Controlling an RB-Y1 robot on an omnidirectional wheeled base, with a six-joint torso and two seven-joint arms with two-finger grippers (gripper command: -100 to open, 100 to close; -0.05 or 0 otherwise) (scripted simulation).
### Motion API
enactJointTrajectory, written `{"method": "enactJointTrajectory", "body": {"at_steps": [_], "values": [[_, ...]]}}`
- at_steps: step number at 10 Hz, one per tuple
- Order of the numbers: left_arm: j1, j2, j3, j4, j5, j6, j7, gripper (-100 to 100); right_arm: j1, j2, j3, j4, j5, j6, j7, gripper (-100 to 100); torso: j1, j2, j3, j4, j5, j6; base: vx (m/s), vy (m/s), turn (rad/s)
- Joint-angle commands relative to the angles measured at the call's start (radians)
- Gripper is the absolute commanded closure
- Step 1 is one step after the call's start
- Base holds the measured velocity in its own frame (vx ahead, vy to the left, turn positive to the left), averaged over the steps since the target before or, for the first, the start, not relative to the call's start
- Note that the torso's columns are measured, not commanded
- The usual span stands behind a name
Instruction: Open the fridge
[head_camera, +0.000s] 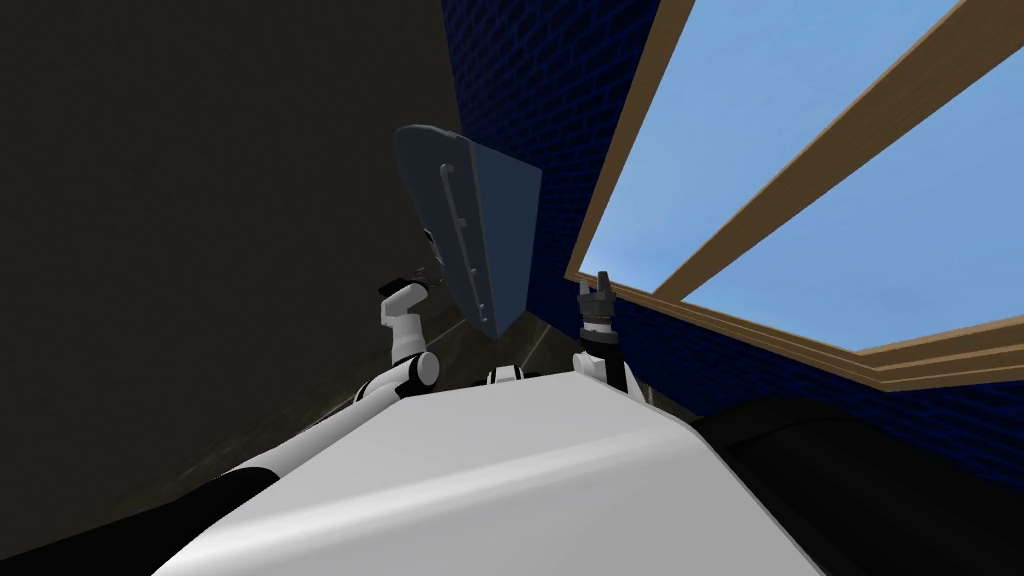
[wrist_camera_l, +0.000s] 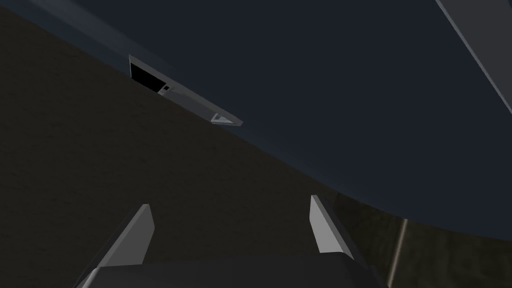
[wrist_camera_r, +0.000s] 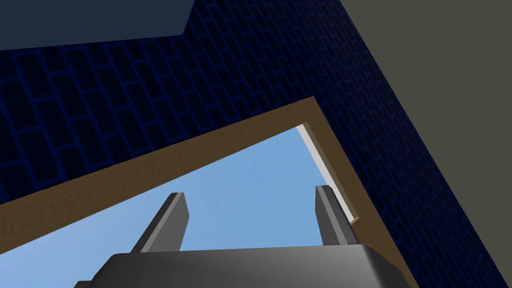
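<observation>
The fridge (head_camera: 505, 235) is a dark blue-grey box standing ahead of me, with long vertical handles (head_camera: 458, 225) on its front face. My left gripper (head_camera: 432, 268) is raised at the fridge's left front edge, beside the handles. In the left wrist view this gripper (wrist_camera_l: 230, 212) stands open with nothing between its fingers (wrist_camera_l: 135, 237). Beyond them lie the fridge's dark surface (wrist_camera_l: 325, 90) and a small grey bracket (wrist_camera_l: 200, 102) at its edge. My right gripper (head_camera: 603, 285) points up to the right of the fridge, and it is open (wrist_camera_r: 250, 205) and empty.
A dark wall (head_camera: 200, 200) runs close along the fridge's left side. A blue brick wall (head_camera: 540, 90) with a large wood-framed window (head_camera: 800, 150) stands behind and to the right. Dim floor (head_camera: 520, 345) shows below the fridge.
</observation>
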Motion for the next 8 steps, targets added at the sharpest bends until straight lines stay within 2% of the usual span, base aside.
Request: {"method": "enactJointTrajectory", "body": {"at_steps": [1, 8], "values": [[0.01, 0.0, 0.007, 0.035, -0.012, -0.013, 0.014, -100, 0.0, 0.0, 0.0, 0.0, 0.0, 0.0, 0.0, 0, 0.001, 0.002, 0.002, 0.001, 0.0, 0.0, 0.092, -0.206, 0.037], [0.039, 0.001, 0.025, 0.128, -0.047, -0.047, 0.052, -100, 0.0, 0.0, 0.0, 0.0, 0.0, 0.0, 0.0, 0, 0.001, 0.0, 0.0, 0.0, 0.0, 0.0, 0.094, -0.216, 0.046]]}}
